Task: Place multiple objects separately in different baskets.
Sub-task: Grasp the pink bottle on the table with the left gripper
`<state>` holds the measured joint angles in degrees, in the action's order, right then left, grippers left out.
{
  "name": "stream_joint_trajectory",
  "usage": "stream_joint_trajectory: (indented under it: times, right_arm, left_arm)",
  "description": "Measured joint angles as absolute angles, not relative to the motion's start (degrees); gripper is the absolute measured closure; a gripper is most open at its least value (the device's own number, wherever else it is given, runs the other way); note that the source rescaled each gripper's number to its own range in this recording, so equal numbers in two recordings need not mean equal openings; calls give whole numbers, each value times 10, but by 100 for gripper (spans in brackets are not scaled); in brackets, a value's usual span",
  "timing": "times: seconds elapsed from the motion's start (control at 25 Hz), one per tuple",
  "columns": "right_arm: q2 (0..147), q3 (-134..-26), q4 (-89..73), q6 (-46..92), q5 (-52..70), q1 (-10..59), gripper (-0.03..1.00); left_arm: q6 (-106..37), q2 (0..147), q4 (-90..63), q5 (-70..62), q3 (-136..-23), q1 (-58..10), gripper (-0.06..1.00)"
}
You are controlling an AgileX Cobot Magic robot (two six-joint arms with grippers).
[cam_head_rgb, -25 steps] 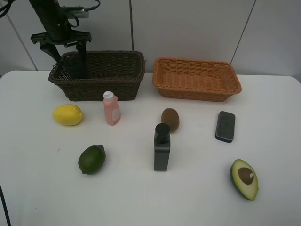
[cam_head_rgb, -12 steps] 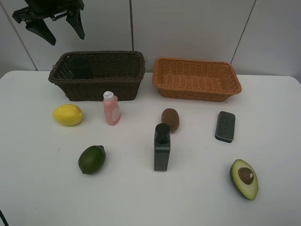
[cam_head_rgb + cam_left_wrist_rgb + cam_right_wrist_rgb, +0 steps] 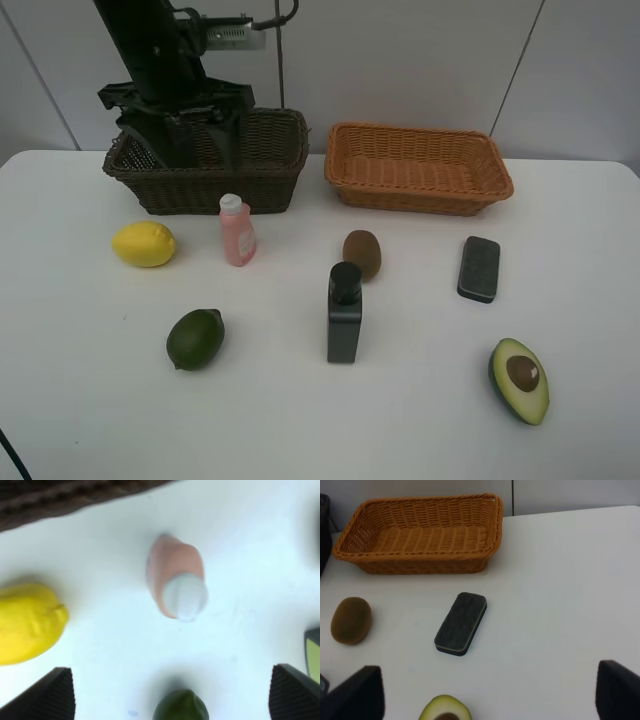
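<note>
Exterior high: left pincer is hovering open over dark basket, likely aiming for pink bottle; right pincer is idling open.

The dark brown rectangular basket and the light orange-tan rectangular basket are rough woven wicker. The white surface looks smooth and matt. The dark rectangular pad has a grainy matt top. The small pink bottle looks like smooth plastic.

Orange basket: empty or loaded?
Empty. The orange basket shows only bare weave inside, in the high and right wrist views.
</note>
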<state>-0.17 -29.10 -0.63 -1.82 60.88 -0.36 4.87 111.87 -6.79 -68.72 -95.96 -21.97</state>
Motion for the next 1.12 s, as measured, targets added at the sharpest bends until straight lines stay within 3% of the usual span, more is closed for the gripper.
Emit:
stream_joint_trajectory:
  times: [0.16,0.88,0.96,1.12]
  right_arm:
    - [-2,-291,-6,-18,609,-4,-3]
    - [-2,-291,-6,-18,609,-4,-3]
    - [-2,-291,-6,-18,609,-4,-3]
    - [-2,-291,-6,-18,609,-4,-3]
  left_arm:
    - [55,1158,-20,-687,-960,-267,-6]
    - [77,1285,-13,-607,-960,-268,-3]
    - [91,1288,-8,-609,-960,-268,14]
    - [107,1288,15,-609,-960,-268,94]
